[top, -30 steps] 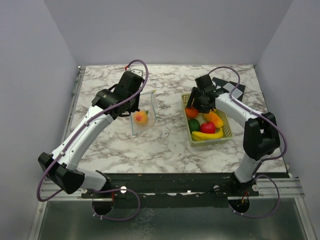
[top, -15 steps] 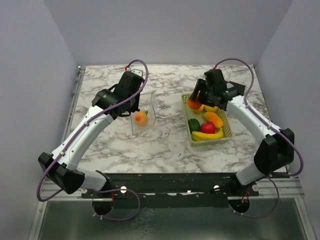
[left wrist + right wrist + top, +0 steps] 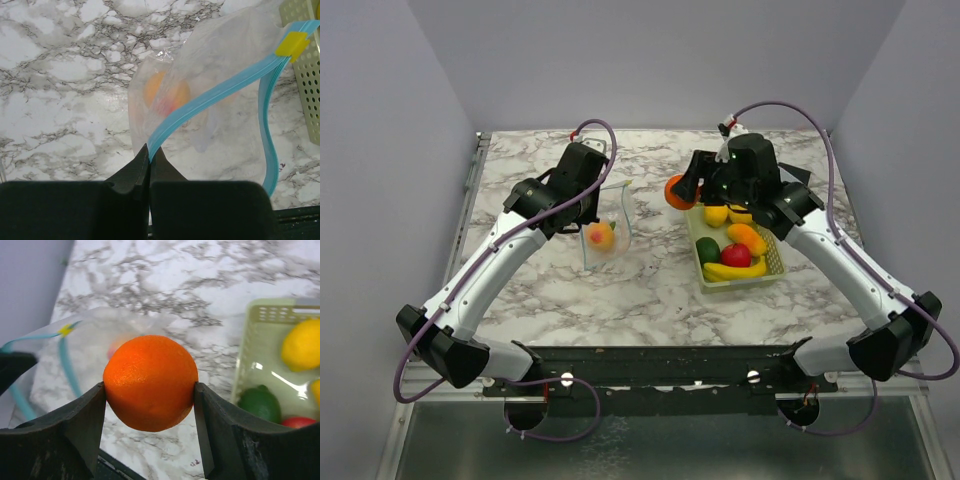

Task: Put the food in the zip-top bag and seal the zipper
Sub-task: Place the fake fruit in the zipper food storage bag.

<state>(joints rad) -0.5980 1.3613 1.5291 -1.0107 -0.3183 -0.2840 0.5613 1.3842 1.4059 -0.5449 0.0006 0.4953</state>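
My right gripper (image 3: 677, 190) is shut on an orange toy fruit (image 3: 150, 382), held in the air just left of the basket, between basket and bag; it also shows in the top view (image 3: 676, 190). My left gripper (image 3: 149, 150) is shut on the light blue zipper strip (image 3: 210, 95) of the clear zip-top bag (image 3: 605, 230), holding its mouth open. A peach-coloured fruit (image 3: 602, 237) lies inside the bag, and shows in the left wrist view (image 3: 167, 95). More food sits in the basket: lemon (image 3: 716, 214), lime (image 3: 707, 250), red fruit (image 3: 736, 255), banana (image 3: 732, 271).
The pale yellow-green perforated basket (image 3: 777, 262) stands right of centre on the marble table (image 3: 650, 290). A yellow slider tab (image 3: 292, 44) sits at the far end of the zipper. Grey walls close in the back and sides.
My right gripper has lifted the orange fruit out of the basket and carried it left, past the basket's left edge toward the bag. The left arm and bag have not moved.
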